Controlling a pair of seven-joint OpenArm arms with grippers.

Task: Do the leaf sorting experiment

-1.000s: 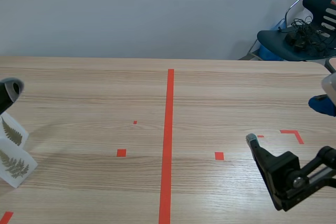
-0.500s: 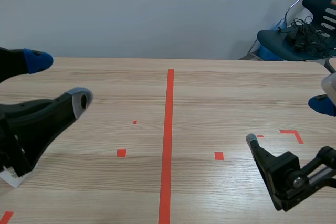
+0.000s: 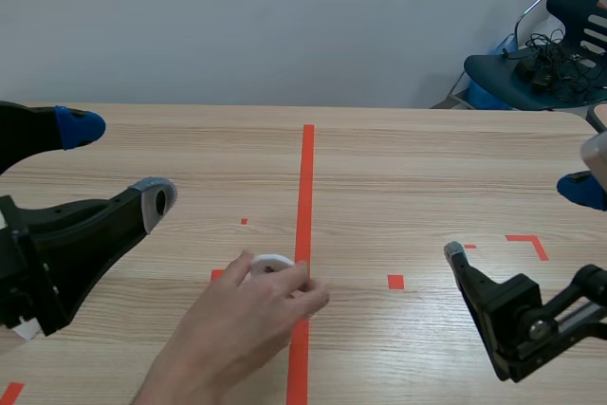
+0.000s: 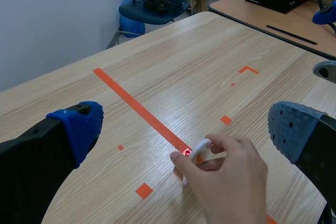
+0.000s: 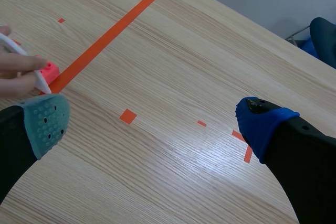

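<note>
Pale wood-grain table point(image 3: 427, 168) fills the scene view below a plain light wall, with an orange-red tape line point(image 3: 305, 196) running up its middle.

At the left edge of the frame the left gripper point(image 3: 119, 163) hangs above the table with its fingers spread wide apart and nothing between them. One finger is blue-tipped at the upper left and the other grey-tipped lower down. Under that arm, at the lower left, a white card corner point(image 3: 27, 329) peeks out; its face is hidden.

From the bottom centre a person's hand point(image 3: 242, 315) comes in and pinches a small white disc point(image 3: 272, 265) at its fingertips. The disc is just beside the tape line and low over the table; whether it touches the wood cannot be told. In the left wrist view the disc lies ahead of the gripper, between its open fingers, and shows a red spot.

At the lower right the right gripper point(image 5: 155, 123) hangs well above the table, well apart from the hand, with its two pads wide apart and empty.

In the upper right corner, beyond the table, stands a dark chair point(image 3: 560, 7) with a tangle of black cables point(image 3: 545, 59) on its seat.
</note>
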